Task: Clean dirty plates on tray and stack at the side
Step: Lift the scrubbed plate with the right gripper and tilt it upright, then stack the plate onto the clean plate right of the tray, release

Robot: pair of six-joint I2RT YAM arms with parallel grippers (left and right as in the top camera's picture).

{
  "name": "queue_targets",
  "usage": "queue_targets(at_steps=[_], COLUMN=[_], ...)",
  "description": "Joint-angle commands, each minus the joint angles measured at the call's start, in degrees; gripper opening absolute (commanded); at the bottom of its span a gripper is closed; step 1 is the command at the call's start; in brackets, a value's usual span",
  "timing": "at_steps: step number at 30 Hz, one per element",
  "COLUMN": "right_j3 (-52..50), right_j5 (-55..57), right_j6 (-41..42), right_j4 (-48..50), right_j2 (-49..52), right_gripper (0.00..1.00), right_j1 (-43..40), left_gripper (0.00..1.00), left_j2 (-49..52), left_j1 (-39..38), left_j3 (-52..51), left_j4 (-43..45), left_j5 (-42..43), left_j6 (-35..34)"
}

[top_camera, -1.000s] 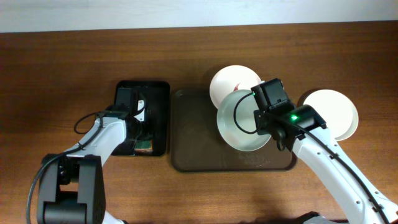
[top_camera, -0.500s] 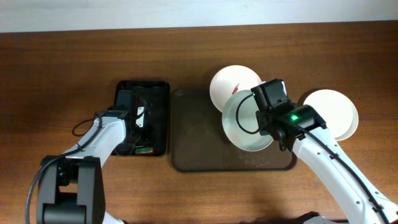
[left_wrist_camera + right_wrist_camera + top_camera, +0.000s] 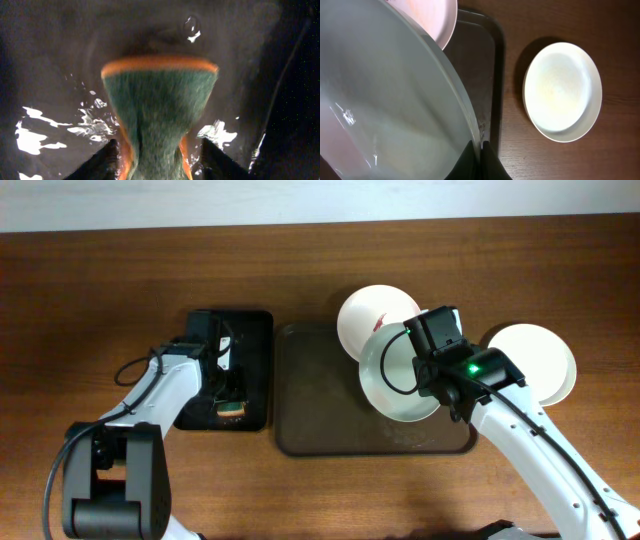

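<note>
Tilted plate (image 3: 390, 402) seen greyish-white, glossy. Rear plate (image 3: 365, 315) white, tinged faint pink. Side plate (image 3: 535, 360) plain white. Tray (image 3: 320, 400) dark brown. Small tray (image 3: 255, 330) black, wet glints noted. Sponge (image 3: 157, 100) green, edged orange. Table (image 3: 100, 280) brown, wood-grained.

The table (image 3: 100, 270) is brown wood with visible grain and a low sheen. The tray (image 3: 315, 400) looks like smooth dark-brown plastic, semi-matt, with pale wet-looking specks near its front edge. The black tray (image 3: 255, 340) is glossy, with bright wet highlights. The sponge (image 3: 157, 110) has a rough green fibrous face on orange foam. The held plate (image 3: 395, 405) is smooth, white and shiny; the right plate (image 3: 545, 355) has a duller sheen. The arm shells (image 3: 540, 450) look like smooth white plastic.
</note>
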Motion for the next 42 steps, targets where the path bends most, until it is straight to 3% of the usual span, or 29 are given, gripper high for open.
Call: queue_targets(at_steps=[1,13,15,17,21,22,23,24,25,26,28,29,30,31,34,42], right_j3=[1.62,1.62,1.62,1.62,1.62,1.62,1.62,1.62,1.62,1.64,1.62,1.62,1.62,1.64,1.62,1.62], right_j5=[5.09,13.88,15.96,17.07,18.47,19.67,21.62,22.75,23.23,23.65,23.65,23.47,23.39,23.17,19.28,-11.56], right_j6=[0.39,0.37,0.35,0.02,-4.17,-4.15,-4.13,-4.17,-4.17,-4.15,-4.0,-2.54,-1.16,1.33,5.01,5.01], right_j4=[-0.59,0.35,0.76,0.94,0.98,0.96,1.16,1.81,2.01,2.19,2.78,3.17,3.3,3.37,3.87,7.61], right_j2=[-1.05,-1.03,-1.03,-1.03,-1.03,-1.03,-1.03,-1.03,-1.03,-1.03,-1.03,-1.03,-1.05,-1.05,-1.05,-1.03], right_gripper=[0.04,0.04,0.04,0.04,0.04,0.04,0.04,0.04,0.04,0.04,0.04,0.04,0.04,0.04,0.04,0.06], right_j1=[0.17,0.17,0.22,0.72,3.85,4.37,5.22,6.14,6.49,6.58,6.14,5.64,5.11,4.09,0.46,-19.3], left_gripper=[0.63,0.7,0.53,0.0,0.0,0.18,0.51,0.53,0.22,0.01,0.0,0.06,0.35,0.5,0.54,0.56], left_j2=[0.52,0.57,0.57,0.57,0.57,0.57,0.57,0.57,0.57,0.55,0.55,0.5,0.39,0.2,-0.76,-4.37], left_j1=[0.02,0.02,0.02,0.04,0.04,0.04,0.04,0.04,0.04,0.04,0.04,0.04,0.04,0.04,0.07,0.15], left_j3=[0.74,-5.44,-5.9,-5.9,-5.6,-5.44,-5.27,-4.96,-4.96,-4.96,-4.96,-4.92,-4.72,-4.02,-1.4,1.7], left_j4=[-2.08,-1.88,-1.22,-0.22,0.9,0.87,0.9,0.81,0.79,0.57,0.15,0.02,-0.26,-1.42,-4.44,-5.27], left_j5=[0.61,0.61,0.63,0.63,0.42,0.37,0.39,0.39,0.39,0.39,0.44,0.42,0.44,0.44,0.42,0.44], left_j6=[0.0,0.0,0.0,0.0,0.0,0.0,0.0,0.0,0.02,0.0,0.0,0.02,0.02,0.0,0.0,0.0])
